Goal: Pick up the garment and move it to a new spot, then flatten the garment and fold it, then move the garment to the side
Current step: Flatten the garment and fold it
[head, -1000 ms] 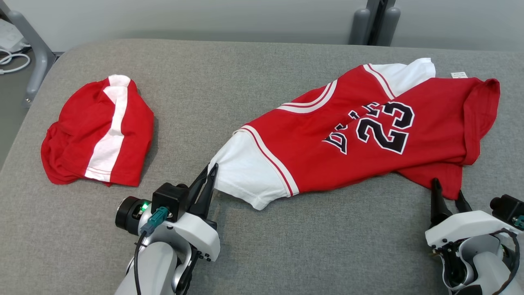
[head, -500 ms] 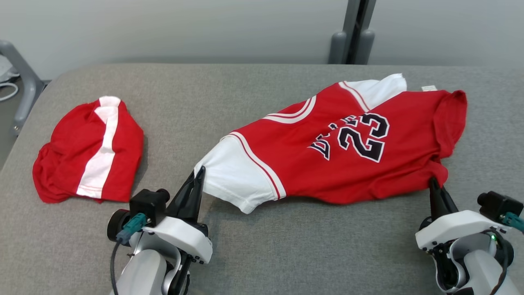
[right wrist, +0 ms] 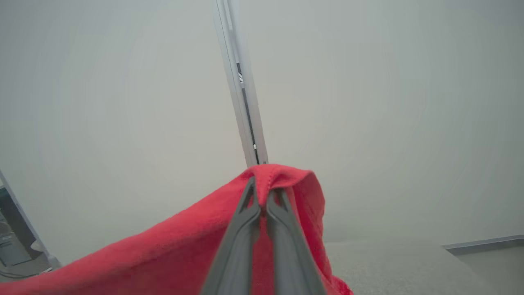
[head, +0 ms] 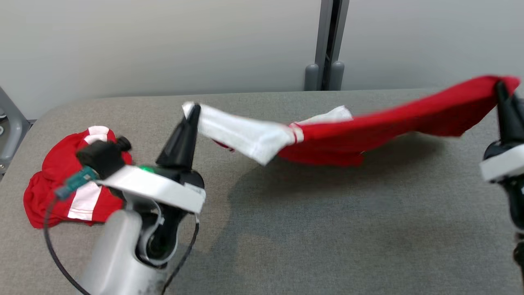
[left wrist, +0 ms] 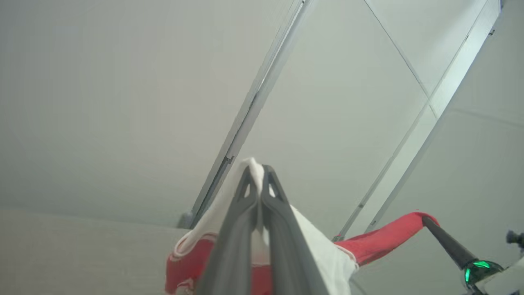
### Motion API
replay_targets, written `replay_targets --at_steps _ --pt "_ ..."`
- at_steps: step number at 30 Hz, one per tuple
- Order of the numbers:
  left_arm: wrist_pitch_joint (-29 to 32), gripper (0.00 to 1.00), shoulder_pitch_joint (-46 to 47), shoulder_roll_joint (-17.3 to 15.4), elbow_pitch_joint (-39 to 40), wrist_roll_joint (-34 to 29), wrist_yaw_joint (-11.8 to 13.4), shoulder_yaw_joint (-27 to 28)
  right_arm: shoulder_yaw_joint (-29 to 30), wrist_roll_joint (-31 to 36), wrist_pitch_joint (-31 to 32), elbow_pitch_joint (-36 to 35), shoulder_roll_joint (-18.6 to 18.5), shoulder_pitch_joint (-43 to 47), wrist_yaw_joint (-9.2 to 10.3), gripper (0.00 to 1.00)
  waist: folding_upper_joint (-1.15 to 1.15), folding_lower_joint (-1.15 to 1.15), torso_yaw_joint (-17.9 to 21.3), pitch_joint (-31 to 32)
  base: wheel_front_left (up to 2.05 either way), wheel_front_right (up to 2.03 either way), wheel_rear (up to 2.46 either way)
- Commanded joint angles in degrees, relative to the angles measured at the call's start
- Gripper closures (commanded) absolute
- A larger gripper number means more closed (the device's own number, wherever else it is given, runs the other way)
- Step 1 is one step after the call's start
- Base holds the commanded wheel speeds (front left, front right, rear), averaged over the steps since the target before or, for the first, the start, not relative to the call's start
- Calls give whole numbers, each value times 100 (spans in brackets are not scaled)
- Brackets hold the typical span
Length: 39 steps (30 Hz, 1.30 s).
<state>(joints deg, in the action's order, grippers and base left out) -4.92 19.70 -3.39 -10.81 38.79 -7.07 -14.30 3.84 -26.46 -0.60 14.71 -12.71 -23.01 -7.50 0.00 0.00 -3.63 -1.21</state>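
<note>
- Head view: jersey (head: 327,139) is held stretched betw. both grippers above grey table (head: 327,229); mid sags, shadow is cast below.
- L gripper (head: 192,110): clamped on jersey's white sleeve edge.
- R gripper (head: 500,88): clamped on jersey's red hem.
- Second red/white garment (head: 45,192) is seen at table's L end, partly behind L arm.
- L wrist view: white fabric is pinched at tips; R gripper w/ red hem is seen lower R.
- R wrist view: red fabric is draped over clamped tips.

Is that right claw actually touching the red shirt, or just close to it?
Touching. In the right wrist view the right gripper is shut with the red shirt pinched between its fingers.
</note>
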Motion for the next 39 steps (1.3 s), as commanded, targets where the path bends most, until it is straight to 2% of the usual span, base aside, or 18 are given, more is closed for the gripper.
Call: replay_targets --at_steps 1,3,7,10,11,14,19,24,27,29,33,36,39 --pt "258 100 222 -4 303 568 25 131 84 153 205 -341 -115 -145 2 100 0 0 -18 24 0 0 0" --pt "596 100 466 26 673 1072 122 107 198 229 394 -707 -158 -303 2 100 0 0 -50 35 0 0 0" --pt "1086 100 1087 30 1227 1729 581 154 398 338 790 -1256 -183 -711 2 100 0 0 -101 20 0 0 0" --pt "1284 100 1620 40 1447 2071 1048 274 420 306 1209 -1426 -215 -996 2 100 0 0 -109 -37 0 0 0" --pt "1284 100 1620 40 1447 2071 1048 274 420 306 1209 -1426 -215 -996 2 100 0 0 -109 -37 0 0 0" --pt "1454 100 2142 41 1498 2240 1394 304 412 367 1485 -1500 -298 -1370 2 100 0 0 -121 -174 0 0 0" --pt "1771 100 3178 38 1061 2417 1863 486 355 183 1867 -1188 -305 -2262 2 100 0 0 -122 -636 0 0 0" --pt "1966 100 4251 -9 363 2515 2235 722 244 130 2043 -467 -237 -3381 2 100 0 0 -52 -1367 0 0 0" --pt "1879 100 5051 -86 -132 2360 2240 755 94 202 1884 60 -268 -4213 2 100 0 0 -10 -1906 0 0 0" --pt "1666 100 5507 -72 -527 2290 2165 838 91 209 1555 481 -195 -4706 3 100 0 0 18 -2180 0 0 0" --pt "905 100 6480 -90 -1230 2078 1855 963 207 163 797 1405 -23 -5676 2 100 0 0 26 -2569 0 0 0" --pt "423 100 6813 -17 -1829 2208 1573 1056 436 76 210 2156 128 -6089 4 100 0 0 -12 -2687 0 0 0" --pt "139 100 7235 -11 -2202 2301 1288 984 362 8 -247 2633 207 -6505 2 100 0 0 -72 -2898 0 0 0"
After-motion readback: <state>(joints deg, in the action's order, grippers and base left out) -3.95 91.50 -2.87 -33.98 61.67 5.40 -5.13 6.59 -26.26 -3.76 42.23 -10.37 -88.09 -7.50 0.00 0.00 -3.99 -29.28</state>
